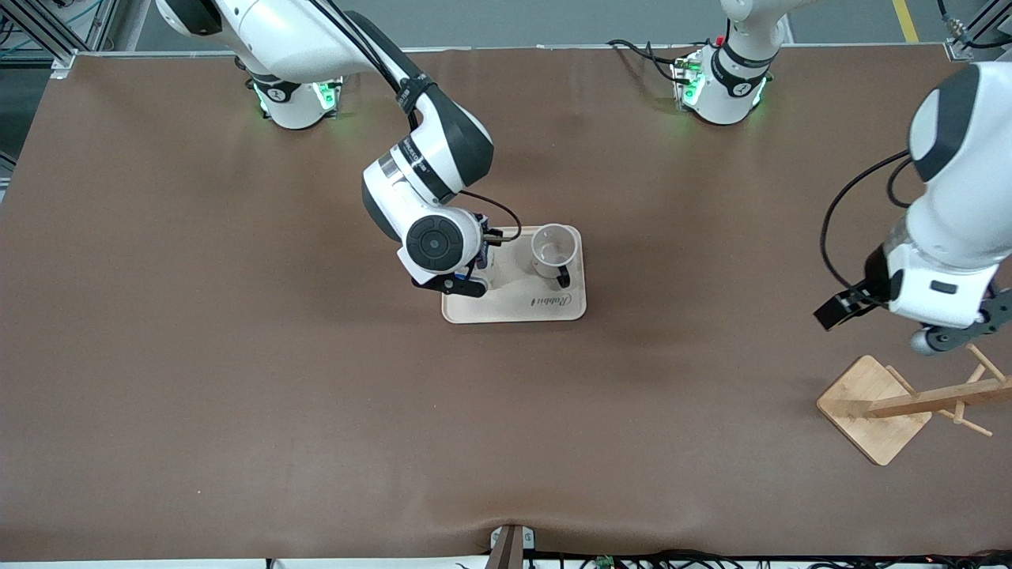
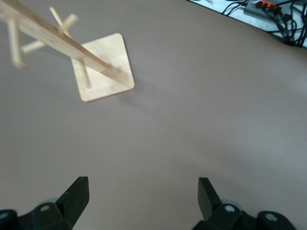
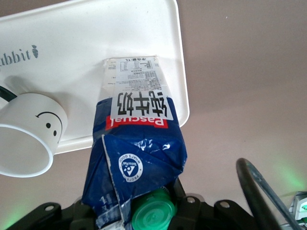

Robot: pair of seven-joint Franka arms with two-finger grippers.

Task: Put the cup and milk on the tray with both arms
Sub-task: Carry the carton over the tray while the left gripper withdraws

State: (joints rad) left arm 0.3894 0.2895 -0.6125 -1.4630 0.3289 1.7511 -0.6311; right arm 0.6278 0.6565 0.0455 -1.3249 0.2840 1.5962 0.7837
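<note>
Under right gripper [image 1: 474, 269], milk [image 3: 136, 143] half-hidden

Front cam: high, facing the robots, whole table [image 1: 237, 356]. Left wrist: looks down at wooden rack [image 2: 103, 67], also in front view. Right wrist: close above tray [image 3: 120, 33], likewise shared.

The cup [image 1: 553, 250] is standing on the tray [image 1: 553, 310], and the milk [image 3: 136, 143] is standing on it beside the cup, toward the right arm's end. The rack [image 1: 874, 407] is sitting well apart, at the left arm's end.
</note>
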